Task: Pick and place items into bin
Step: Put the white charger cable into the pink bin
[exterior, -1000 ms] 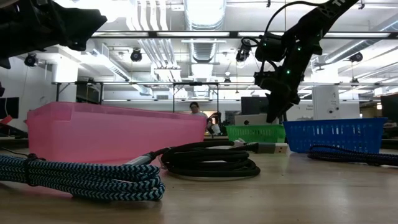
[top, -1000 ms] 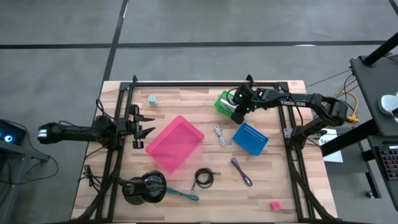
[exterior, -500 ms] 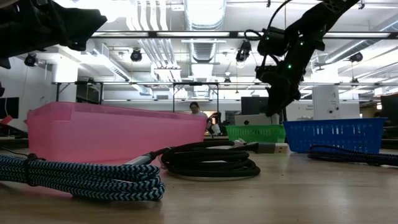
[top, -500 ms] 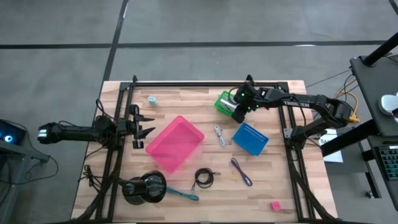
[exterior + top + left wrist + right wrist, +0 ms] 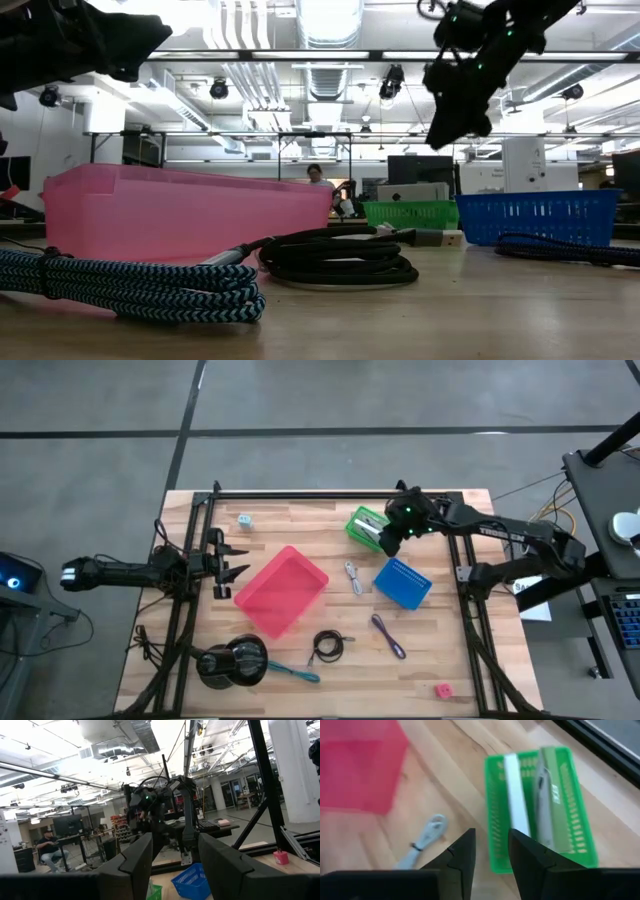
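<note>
Green basket (image 5: 365,526): sits on the far part of the wooden table (image 5: 300,520), toward the right side; the right wrist view shows two items lying lengthwise inside it, a pale stick (image 5: 516,795) and a green packet (image 5: 551,802), side by side.
Right gripper (image 5: 393,538): hangs above the table at the green basket's edge; its fingers (image 5: 461,856) stand a narrow gap apart with nothing between them.
Whitish cord (image 5: 353,576): lies on the bare wood between the pink bin (image 5: 281,591) and the blue basket (image 5: 402,582), apart from both.
Purple cord (image 5: 388,636): lies on the wood on the near side of the blue basket.
Black cord (image 5: 327,646): coiled on the near side of the pink bin; in the low view it sits in front of the bin.
Teal-and-black cord: lies near the front edge, just beside the large black round object (image 5: 233,661).
Red block (image 5: 441,690): alone at the near right corner.
Light-blue block (image 5: 245,520): alone at the far left part of the table.
Left gripper (image 5: 238,563): waits at the left side of the table, just beside the pink bin; its fingers (image 5: 137,857) are parted and hold nothing.
Room: a person (image 5: 49,851) sits at a desk far behind, seen in the left wrist view.
</note>
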Robot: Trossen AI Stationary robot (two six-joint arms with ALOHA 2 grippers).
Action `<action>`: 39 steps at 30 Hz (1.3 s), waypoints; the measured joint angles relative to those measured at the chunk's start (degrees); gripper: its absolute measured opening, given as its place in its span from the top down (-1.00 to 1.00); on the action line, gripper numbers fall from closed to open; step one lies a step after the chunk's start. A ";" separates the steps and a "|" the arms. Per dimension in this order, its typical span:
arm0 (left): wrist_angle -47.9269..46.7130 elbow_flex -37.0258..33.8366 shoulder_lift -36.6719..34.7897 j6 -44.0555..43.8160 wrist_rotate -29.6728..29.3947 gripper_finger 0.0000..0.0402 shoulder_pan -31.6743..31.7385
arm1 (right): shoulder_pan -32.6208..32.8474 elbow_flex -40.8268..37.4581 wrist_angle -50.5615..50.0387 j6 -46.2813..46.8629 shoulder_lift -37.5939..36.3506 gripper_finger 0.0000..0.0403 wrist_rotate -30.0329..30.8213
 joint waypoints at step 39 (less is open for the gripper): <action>0.00 0.00 0.00 -0.02 -0.01 0.28 0.00 | 26.83 0.00 8.77 27.35 15.39 0.47 13.03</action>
